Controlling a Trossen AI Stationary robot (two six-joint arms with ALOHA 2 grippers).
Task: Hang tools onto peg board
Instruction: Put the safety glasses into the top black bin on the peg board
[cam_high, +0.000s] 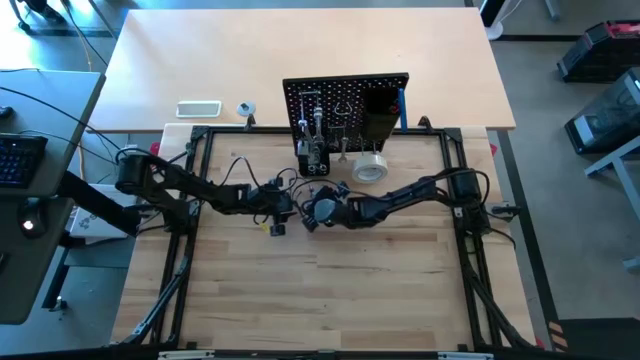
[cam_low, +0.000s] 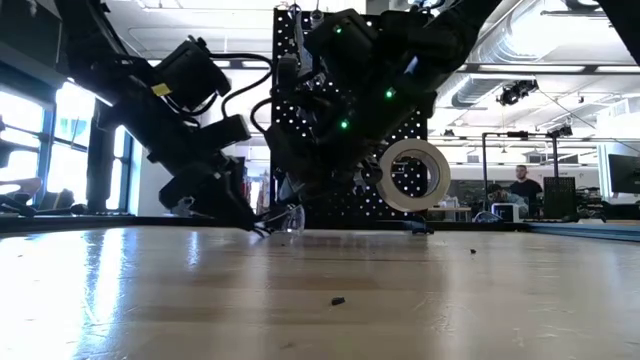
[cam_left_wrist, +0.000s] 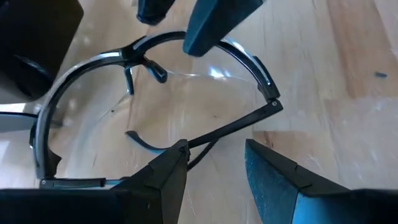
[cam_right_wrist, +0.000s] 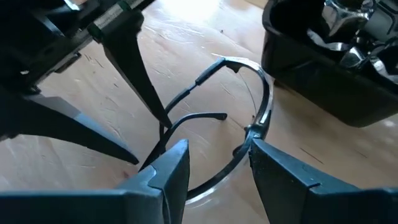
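While the wooden table (cam_high: 330, 290) fills the lower half of the high view, the peg board (cam_high: 345, 105) stands upright at upper centre, with tools (cam_high: 318, 140) hanging on it and a pale tape roll (cam_high: 369, 167) at its foot. Just below, both arms meet over clear safety glasses (cam_left_wrist: 155, 93). The left gripper (cam_left_wrist: 214, 165) fingers straddle one temple arm, parted; the right gripper (cam_right_wrist: 217, 165) fingers are parted around the frame.

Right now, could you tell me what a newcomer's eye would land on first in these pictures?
Both grippers, left and right, meet over clear safety glasses lying on the table near its middle, fingers at the frame. Behind them stands the black peg board, with a pale tape roll at its foot.
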